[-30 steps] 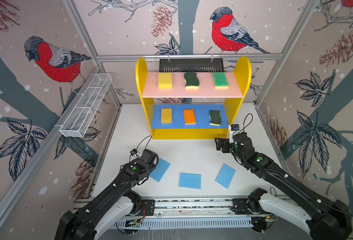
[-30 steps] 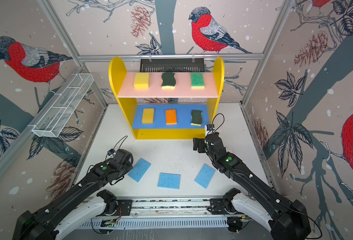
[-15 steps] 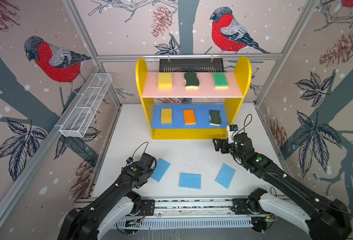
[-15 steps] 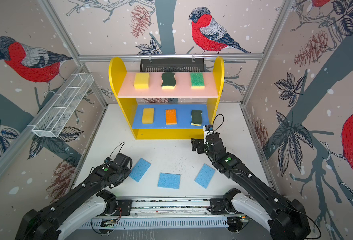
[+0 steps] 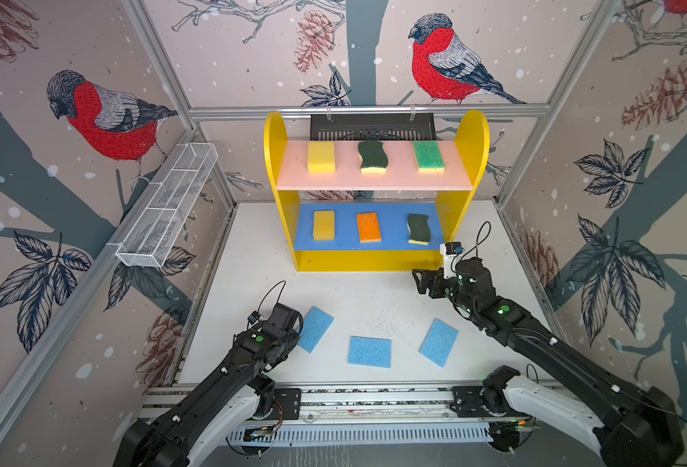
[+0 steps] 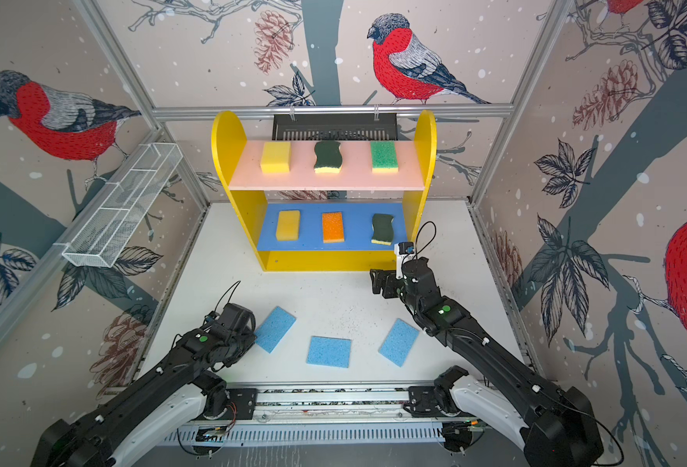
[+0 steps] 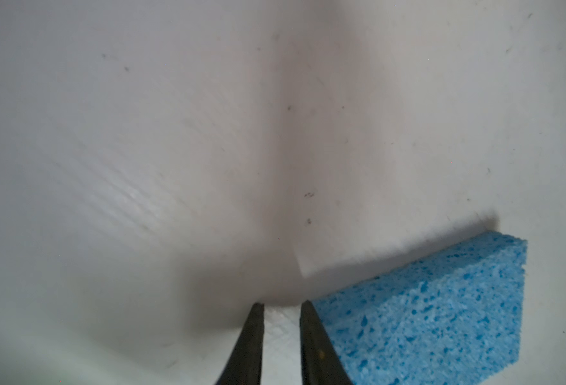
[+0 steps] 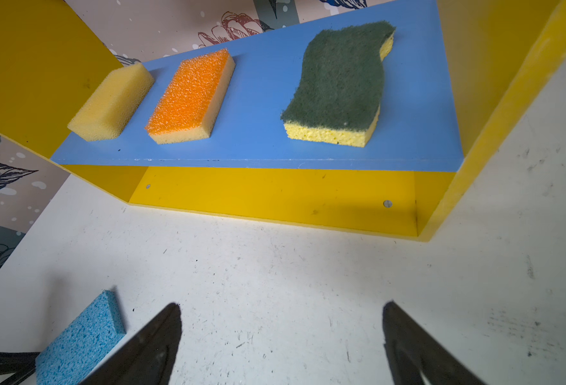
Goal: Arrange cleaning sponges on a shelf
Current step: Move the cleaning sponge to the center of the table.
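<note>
The shelf (image 5: 471, 133) stands at the back with six cleaning sponges on it. Its pink board holds a yellow (image 5: 320, 157), a wavy dark-green (image 5: 373, 157) and a bright-green one (image 5: 428, 155). Its blue board holds a yellow (image 8: 111, 103), an orange-topped (image 8: 191, 96) and a wavy dark-green one (image 8: 338, 80). Three flat blue sponges lie on the table: left (image 5: 313, 329), middle (image 5: 370, 351), right (image 5: 438, 341). My left gripper (image 7: 281, 304) points down at the table, slightly open on nothing, one finger beside the left blue sponge (image 7: 424, 313). My right gripper (image 5: 417, 282) hovers wide open before the shelf's right foot.
A white wire-mesh basket (image 5: 167, 206) hangs on the left wall. A black slotted tray (image 5: 372, 127) sits behind the shelf's top. The shelf's yellow bottom level (image 8: 275, 196) holds nothing. Both arms reach in from the front rail (image 5: 374, 398).
My left gripper's fingers have parted from shut to a narrow gap, and its wrist has drawn back slightly toward the front. My right gripper has drifted a little to the left.
</note>
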